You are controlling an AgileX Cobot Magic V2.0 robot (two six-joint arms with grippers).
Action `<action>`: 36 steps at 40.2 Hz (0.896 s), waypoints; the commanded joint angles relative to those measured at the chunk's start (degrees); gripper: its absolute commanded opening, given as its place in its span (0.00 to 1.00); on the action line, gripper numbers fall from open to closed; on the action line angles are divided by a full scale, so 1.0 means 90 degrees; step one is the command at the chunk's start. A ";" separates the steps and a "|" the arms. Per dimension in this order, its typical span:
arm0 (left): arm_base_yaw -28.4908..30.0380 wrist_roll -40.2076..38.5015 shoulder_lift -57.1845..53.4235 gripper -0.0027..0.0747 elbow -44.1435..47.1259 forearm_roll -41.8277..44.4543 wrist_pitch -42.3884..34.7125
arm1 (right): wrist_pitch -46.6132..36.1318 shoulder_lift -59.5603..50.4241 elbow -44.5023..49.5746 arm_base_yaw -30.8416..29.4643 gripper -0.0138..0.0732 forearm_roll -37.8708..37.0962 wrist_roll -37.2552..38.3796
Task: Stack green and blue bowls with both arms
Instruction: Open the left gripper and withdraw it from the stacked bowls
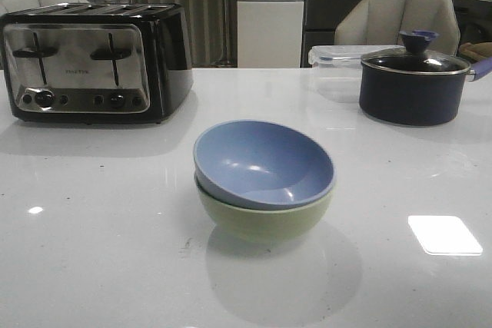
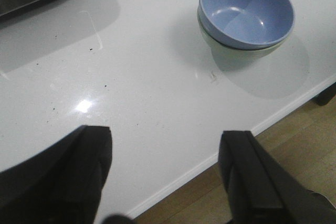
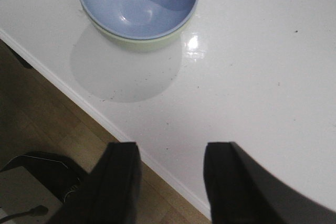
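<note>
Left gripper: jaws spread wide, nothing between them, hanging over the table's near edge with floor showing beneath. Right gripper: jaws parted somewhat less, likewise empty, also over the near edge. Neither arm appears in the front view. Blue bowl: seated inside the green bowl, tilted a little so its rim rides higher toward the toaster side; only a band of green shows under it. The pair stands near the middle of the table, well apart from both grippers and forward of each, lying between the two arms. The right arm is nearer; the bowls look bigger in its wrist view. The bowls are round, so no long axis bears on an approach. Judged from how they lie, the stacking is done and no grasp is called for; any further move would be a retreat, or a nudge to level the blue bowl. Toaster: black and chrome, far left, bearing a small word on its front too faint to read. Pot: dark blue, lidded, far right. Clear box: behind the pot. No other writing legible.
</note>
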 commanded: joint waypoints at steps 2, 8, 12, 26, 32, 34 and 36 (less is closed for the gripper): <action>-0.0034 -0.0061 0.0009 0.68 -0.0126 0.0020 -0.0604 | -0.0340 -0.0028 -0.0165 -0.0036 0.63 -0.0055 0.0000; -0.0034 -0.0061 0.0009 0.68 -0.0126 0.0020 -0.0685 | -0.0342 -0.0020 -0.0165 -0.0036 0.63 -0.0055 0.0000; -0.0034 -0.0061 0.0009 0.68 -0.0126 0.0020 -0.0729 | -0.0366 -0.0020 -0.0165 -0.0036 0.63 -0.0055 0.0000; -0.0034 -0.0061 0.0009 0.53 -0.0126 0.0028 -0.0729 | -0.0374 -0.0020 -0.0165 -0.0036 0.55 0.0026 0.0000; -0.0034 -0.0061 0.0009 0.41 -0.0126 0.0028 -0.0729 | -0.0374 -0.0020 -0.0165 -0.0036 0.39 0.0202 0.0000; -0.0034 -0.0061 0.0009 0.38 -0.0126 0.0028 -0.0729 | -0.0374 -0.0020 -0.0165 -0.0036 0.34 0.0230 0.0000; -0.0034 -0.0061 0.0009 0.34 -0.0126 0.0028 -0.0729 | -0.0374 -0.0020 -0.0165 -0.0036 0.31 0.0230 0.0000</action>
